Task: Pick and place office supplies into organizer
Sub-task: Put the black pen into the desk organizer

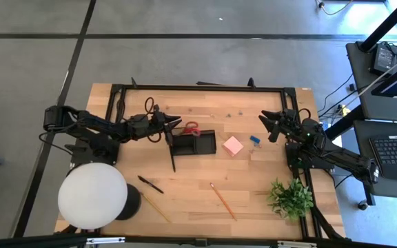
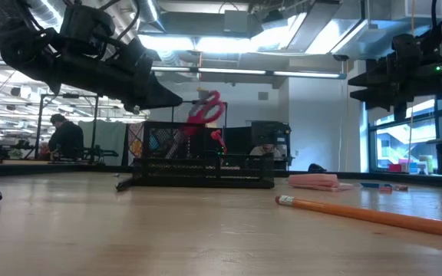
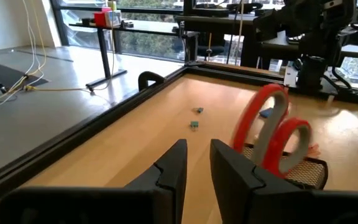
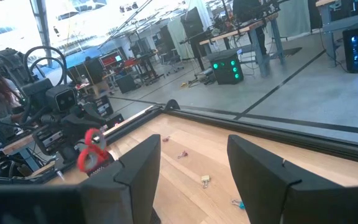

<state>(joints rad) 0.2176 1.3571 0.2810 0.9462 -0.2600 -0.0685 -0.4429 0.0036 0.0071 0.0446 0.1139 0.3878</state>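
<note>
You are at the point just after the red-handled steel scissors [image 1: 191, 129] stand handles-up in the black wire-mesh organizer [image 1: 202, 143]; your left gripper [image 1: 172, 125] hovers just beside them, fingers parted and empty; the right gripper [image 1: 270, 125] waits spread and empty near the pink square sticky-note block [image 1: 233, 145]; next likely needs a flat-sided pinch on that soft paper block, or the slim wooden pencil [image 1: 222, 201].
</note>
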